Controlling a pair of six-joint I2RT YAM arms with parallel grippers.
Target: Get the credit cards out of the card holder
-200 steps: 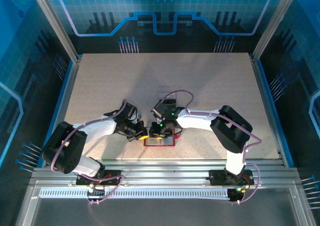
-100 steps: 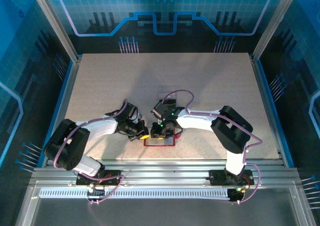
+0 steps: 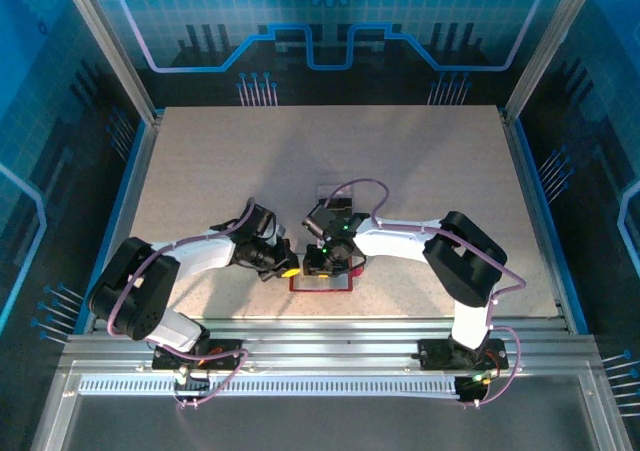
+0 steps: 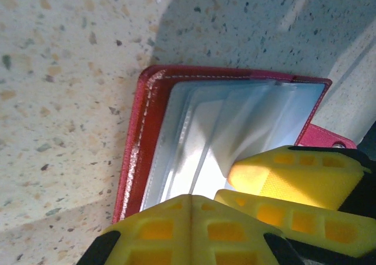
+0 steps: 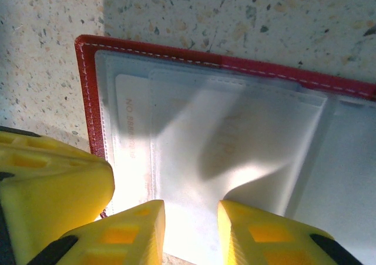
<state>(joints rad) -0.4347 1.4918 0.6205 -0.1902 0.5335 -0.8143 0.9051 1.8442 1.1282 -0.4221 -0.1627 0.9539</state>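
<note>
While both arms crowd over it, the holder (image 3: 322, 284) lies open on the speckled surface (image 3: 420, 171), close to the front edge and midway between the two bases. The left arm (image 3: 200, 256) reaches in from the left and the right arm (image 3: 400, 241) from the right, their wrists meeting above the holder.

Seen from the left wrist, the holder (image 4: 141, 130) shows a red stitched border around pale, glossy pockets (image 4: 200, 124), with a small red tab (image 4: 326, 137) sticking out at its far corner. The left jaws are closed, yellow pads pressed flat together with nothing between them, at the near edge of the open face. The right jaws sit just beside them, over the pockets.

Seen from the right wrist, the holder (image 5: 88, 100) spreads across the frame. A pale card (image 5: 126, 141) with a line of print sits tucked in the outermost pocket, beside the border. The right jaws stand apart, a clear gap between their tips, which hang over the inner pocket. The left jaws sit just outside the red border.

Beyond the right wrist, a small pale-and-dark rectangle (image 3: 335, 196) lies on the surface, possibly a second card.
</note>
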